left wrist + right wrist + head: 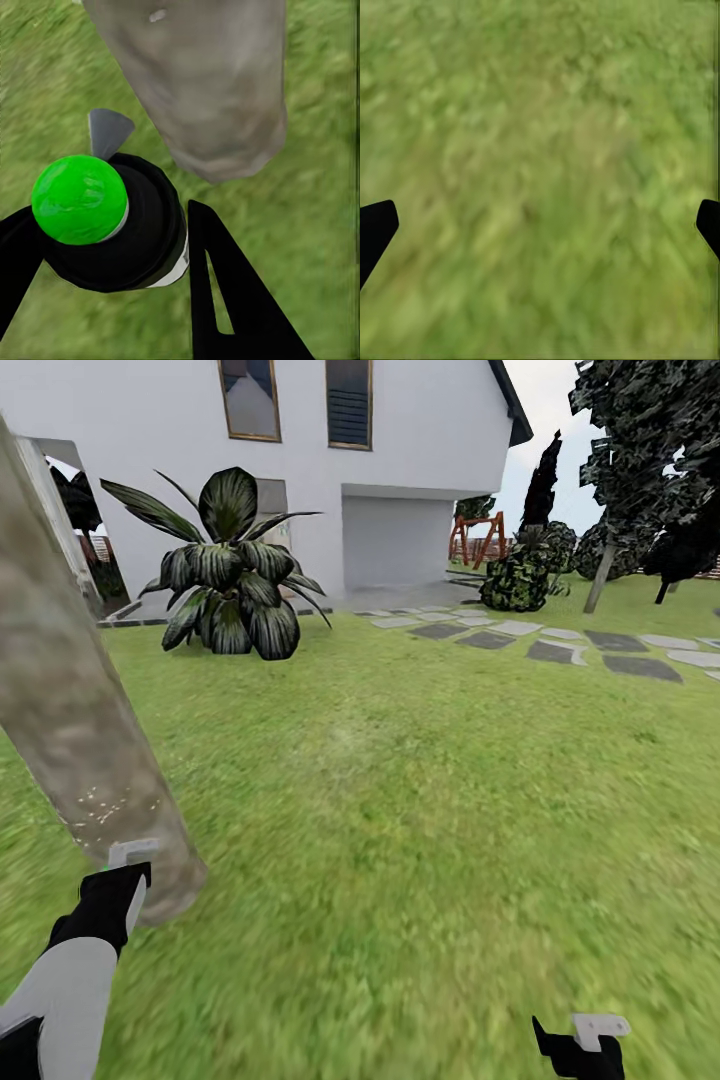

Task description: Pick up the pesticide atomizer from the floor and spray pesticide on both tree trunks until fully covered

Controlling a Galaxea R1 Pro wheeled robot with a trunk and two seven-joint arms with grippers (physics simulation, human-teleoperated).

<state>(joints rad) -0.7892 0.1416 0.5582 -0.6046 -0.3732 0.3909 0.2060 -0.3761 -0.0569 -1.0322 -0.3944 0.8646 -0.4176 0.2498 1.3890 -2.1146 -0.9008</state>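
Note:
A thick tree trunk [70, 710] with mottled grey-brown bark leans across the head view's left side; pale specks dot it low down. My left gripper [128, 868] is right at the trunk's base. In the left wrist view this gripper [105, 255] is shut on the pesticide atomizer [146, 225], a black bottle with a white band and a bright green top, and the tree trunk [210, 82] stands close ahead of it. My right gripper [585, 1040] hangs low at the bottom right. In its wrist view the right gripper [540, 225] is open over bare grass.
Grass lawn [420, 810] spreads ahead. A broad dark-leaved plant [232, 575] stands at the back left before a white house [400, 470]. Grey stepping slabs [560, 645] run to the right. Far right are a bush [520, 580] and a dark tree with a slanted trunk [600, 575].

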